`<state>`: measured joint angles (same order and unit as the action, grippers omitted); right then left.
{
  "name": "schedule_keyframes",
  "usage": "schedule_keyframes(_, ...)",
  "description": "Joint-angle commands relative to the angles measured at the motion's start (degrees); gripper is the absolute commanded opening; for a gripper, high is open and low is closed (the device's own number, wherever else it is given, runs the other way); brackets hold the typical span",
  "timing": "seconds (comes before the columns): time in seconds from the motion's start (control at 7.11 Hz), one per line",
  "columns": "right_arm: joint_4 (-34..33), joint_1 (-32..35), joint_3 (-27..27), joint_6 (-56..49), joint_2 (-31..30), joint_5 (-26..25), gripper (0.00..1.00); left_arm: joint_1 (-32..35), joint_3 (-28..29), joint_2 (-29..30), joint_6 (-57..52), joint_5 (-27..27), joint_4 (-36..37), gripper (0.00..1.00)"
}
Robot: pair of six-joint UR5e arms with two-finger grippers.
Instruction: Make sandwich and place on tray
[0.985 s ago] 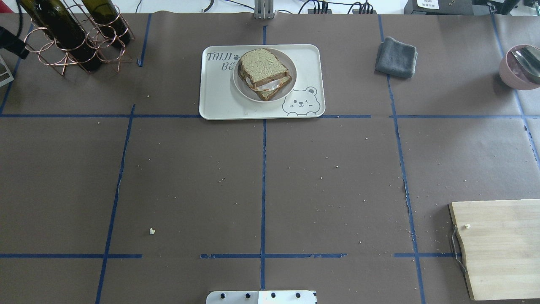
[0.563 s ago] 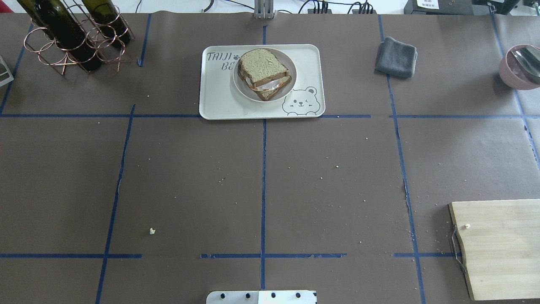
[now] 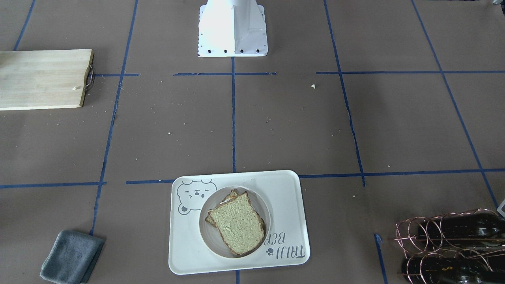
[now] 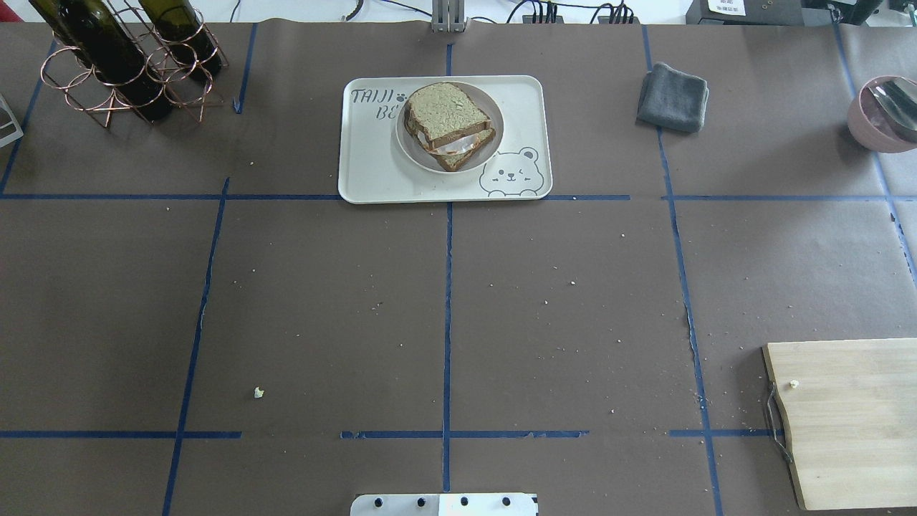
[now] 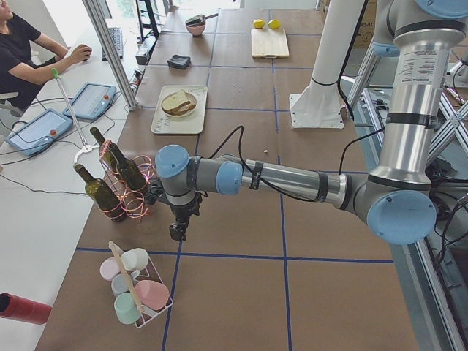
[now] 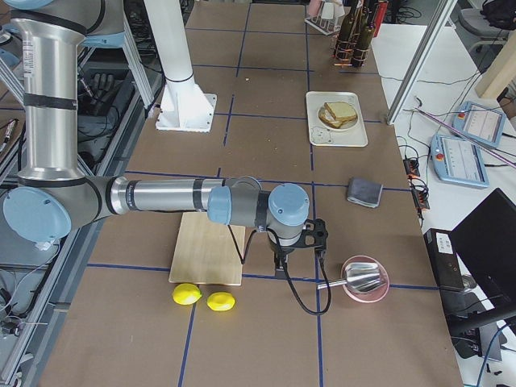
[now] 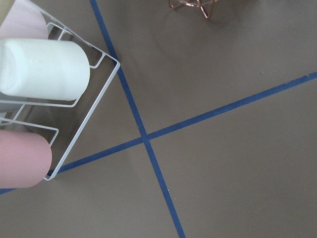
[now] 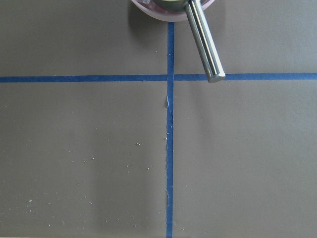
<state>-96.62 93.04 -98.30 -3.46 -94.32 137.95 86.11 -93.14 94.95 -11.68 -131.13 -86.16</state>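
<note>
The sandwich (image 4: 448, 122) is seen assembled: one slice of bread lies on top of the other, slightly askew, and a strip of pale filling (image 4: 453, 147) shows between them at the near edge. It is carried on a small round plate (image 4: 489, 148), and the plate is set inside the tray (image 4: 372, 172), between the lettering and the bear drawing, at the far middle of the table (image 4: 322, 301).

Both parts of the task are therefore judged to be done. Nothing further appears to be left, unless the arms are to be parked.

The left gripper (image 5: 178, 230) is held high over the table near the wine bottle rack (image 5: 121, 186), well apart from the tray. The right gripper (image 6: 280, 260) is held at the other end, between the cutting board (image 6: 208, 250) and the pink bowl (image 6: 364, 282). Neither is seen in the overhead or front views, and whether their fingers are parted or closed cannot be told. Nothing is seen to be carried by either arm.
</note>
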Motion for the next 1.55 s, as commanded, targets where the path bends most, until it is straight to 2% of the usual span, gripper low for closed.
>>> schedule_keyframes(0.0,0.0,0.0,0.0,-0.1,0.0,-0.1,1.00,2.1,1.9,-0.8,-0.1,-4.8,0.5,1.00)
schedule_keyframes(1.41,0.0,1.1,0.0,0.2,-0.4,-0.2,1.00,2.1,1.3,-1.3,0.1,-5.6,0.2,1.00)
